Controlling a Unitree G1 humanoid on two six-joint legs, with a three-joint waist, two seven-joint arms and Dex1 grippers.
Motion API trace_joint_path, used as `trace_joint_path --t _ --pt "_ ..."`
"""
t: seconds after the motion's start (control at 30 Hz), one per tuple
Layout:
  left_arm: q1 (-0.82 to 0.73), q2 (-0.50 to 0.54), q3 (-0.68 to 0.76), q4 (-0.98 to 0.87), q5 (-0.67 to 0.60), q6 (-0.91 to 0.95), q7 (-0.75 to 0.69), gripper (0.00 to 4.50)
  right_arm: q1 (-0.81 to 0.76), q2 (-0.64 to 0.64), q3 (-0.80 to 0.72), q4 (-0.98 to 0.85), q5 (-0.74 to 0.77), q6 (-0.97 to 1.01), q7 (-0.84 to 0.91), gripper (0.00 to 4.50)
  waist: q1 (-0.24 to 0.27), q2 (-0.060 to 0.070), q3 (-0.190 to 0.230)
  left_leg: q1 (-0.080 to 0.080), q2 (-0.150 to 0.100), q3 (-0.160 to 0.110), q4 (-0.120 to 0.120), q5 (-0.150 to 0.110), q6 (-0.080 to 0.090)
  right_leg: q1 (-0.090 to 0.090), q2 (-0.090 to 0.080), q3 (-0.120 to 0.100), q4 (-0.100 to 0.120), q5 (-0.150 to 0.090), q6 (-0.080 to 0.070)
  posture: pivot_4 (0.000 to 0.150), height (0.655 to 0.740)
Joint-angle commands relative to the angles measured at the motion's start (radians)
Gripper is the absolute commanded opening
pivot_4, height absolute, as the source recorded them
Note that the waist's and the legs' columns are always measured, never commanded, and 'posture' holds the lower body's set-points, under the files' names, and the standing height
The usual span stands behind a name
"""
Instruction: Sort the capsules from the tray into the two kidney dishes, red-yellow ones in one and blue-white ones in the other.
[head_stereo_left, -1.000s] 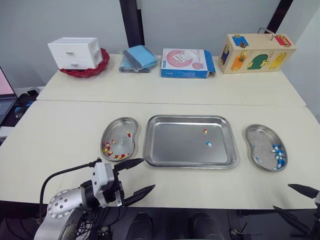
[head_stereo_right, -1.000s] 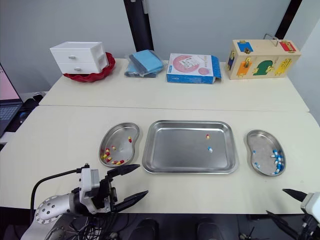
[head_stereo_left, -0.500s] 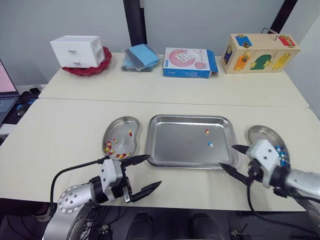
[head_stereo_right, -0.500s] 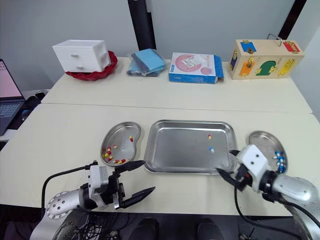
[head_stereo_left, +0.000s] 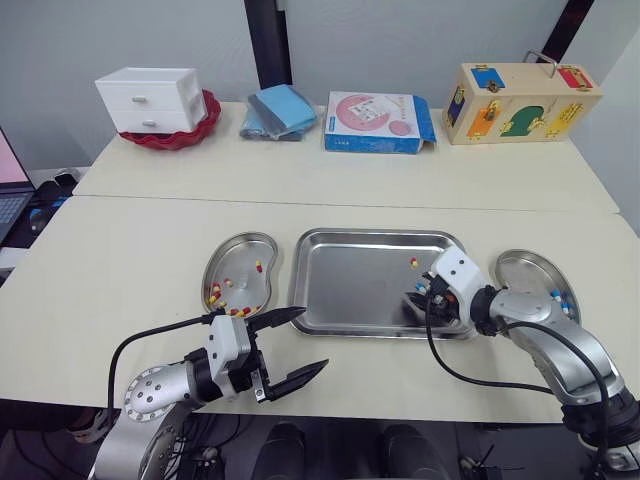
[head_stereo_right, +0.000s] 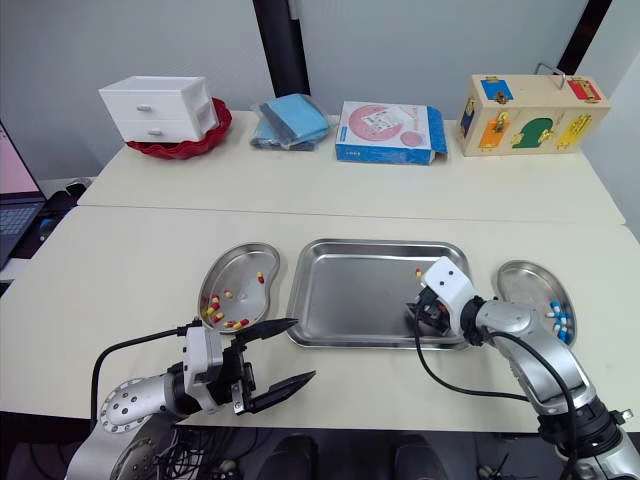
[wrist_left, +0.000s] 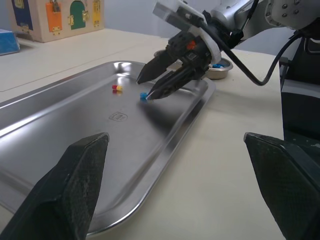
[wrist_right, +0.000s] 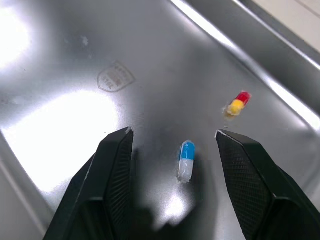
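No wording can be read anywhere. The tray (head_stereo_left: 350, 290) has a small shield-shaped stamp (wrist_right: 115, 79) pressed into its floor, but the lettering inside it is too fine to make out. The blue and pink box (head_stereo_left: 376, 124) on the far table carries print on its lid, and that is illegible too.

Back table (head_stereo_left: 340, 175), along the rear, left to right: white two-drawer unit (head_stereo_left: 150, 100) sat in a red bowl (head_stereo_left: 200, 128), a stack of folded blue cloths (head_stereo_left: 280, 110), a blue-and-pink box (head_stereo_left: 375, 122) lying flat, and a wooden latch-board box (head_stereo_left: 522, 90) with a metal handle. A laptop (head_stereo_right: 12, 180) sat at the far left edge. A black post (head_stereo_left: 262, 40) stood behind.
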Motion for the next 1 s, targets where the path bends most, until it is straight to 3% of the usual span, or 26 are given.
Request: trace_joint_path --t 0.03,0.13,0.43,0.6,0.87,1.0 --pt "-0.006 0.005 0.004 -0.006 -0.01 -0.011 -0.002 4.5 -0.03 0.003 -0.002 0.006 -0.006 0.023 0.005 2.85 -0.001 0.0 0.0 0.0 0.0 0.0 0.0 0.0 0.0 0.0 0.0 0.0 0.0 0.0 0.0 0.15 0.74" --pt "-0.006 0.005 0.004 -0.007 -0.01 -0.012 -0.001 4.5 -0.033 -0.002 0.001 0.008 -0.014 0.043 0.008 2.29 -0.001 0.0 0.0 0.0 0.0 0.0 0.0 0.0 0.0 0.0 0.0 0.0 0.0 0.0 0.0 0.15 0.74" --pt "-0.023 0.01 -0.008 0.007 -0.021 -0.001 -0.031 4.5 -0.006 -0.015 0.001 -0.032 -0.023 0.049 0.022 0.05 -0.001 0.0 0.0 0.0 0.0 0.0 0.0 0.0 0.0 0.0 0.0 0.0 0.0 0.0 0.0 0.15 0.74" --pt "-0.049 0.008 -0.012 0.025 -0.029 -0.005 -0.056 4.5 0.031 -0.037 -0.068 -0.1 -0.011 0.022 0.019 0.02 0.001 0.0 0.0 -0.001 0.0 0.0 0.0 0.0 0.0 -0.001 0.0 0.0 0.0 0.0 0.0 0.15 0.74" --pt "-0.079 -0.008 -0.011 0.048 -0.087 -0.061 -0.164 4.5 0.231 -0.086 -0.498 -0.271 0.085 0.151 0.023 0.02 0.004 0.0 0.0 -0.003 0.0 0.0 0.0 0.0 0.0 -0.004 0.0 -0.001 0.001 0.0 0.0 0.15 0.74" --pt "-0.093 -0.021 -0.023 0.063 -0.109 -0.078 -0.206 4.5 0.317 -0.107 -0.634 -0.289 0.103 0.193 0.032 0.02 0.003 0.001 0.0 -0.003 0.0 0.0 0.0 0.0 0.0 -0.003 0.0 0.0 0.001 0.0 0.0 0.15 0.74"
